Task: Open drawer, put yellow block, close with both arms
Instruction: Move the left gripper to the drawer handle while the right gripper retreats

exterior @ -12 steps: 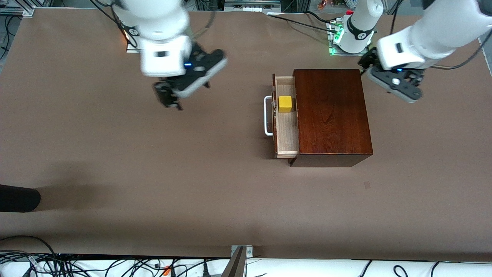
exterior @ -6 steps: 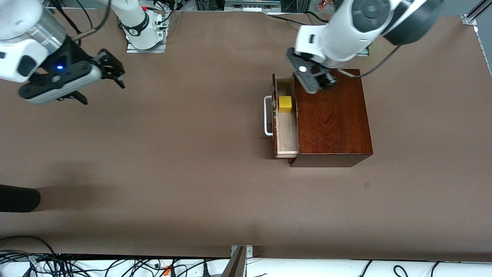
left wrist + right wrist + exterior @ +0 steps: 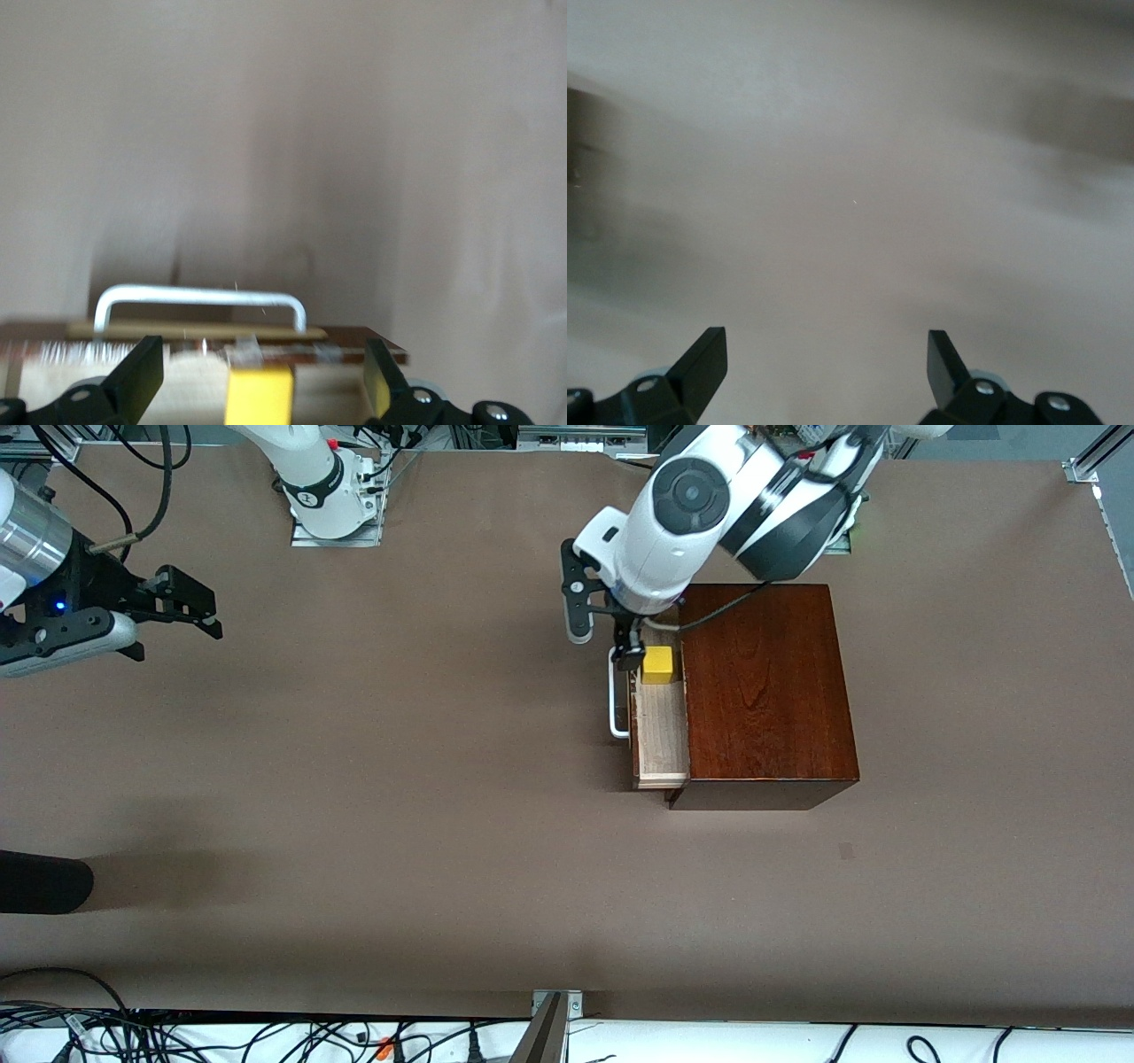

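Observation:
The dark wooden box (image 3: 766, 691) stands toward the left arm's end of the table. Its drawer (image 3: 660, 735) is pulled partly out, showing pale wood inside and a white bar handle (image 3: 617, 701). The yellow block (image 3: 657, 664) sits in the drawer at the end nearest the robots. My left gripper (image 3: 625, 642) hangs open over that end of the drawer. In the left wrist view the yellow block (image 3: 259, 397) lies between the open fingers of the left gripper (image 3: 261, 367), untouched, with the handle (image 3: 199, 297) past it. My right gripper (image 3: 177, 629) is open over bare table at the right arm's end, empty in its wrist view (image 3: 828, 354).
A dark rounded object (image 3: 44, 881) pokes in at the table's edge at the right arm's end, nearer the front camera. Cables (image 3: 221, 1036) lie along the near edge. Brown table surface (image 3: 399, 779) stretches in front of the drawer.
The left arm swung from beside the box across its top to over the open drawer. The right arm drew away toward its end of the table. Drawer and block stayed put.

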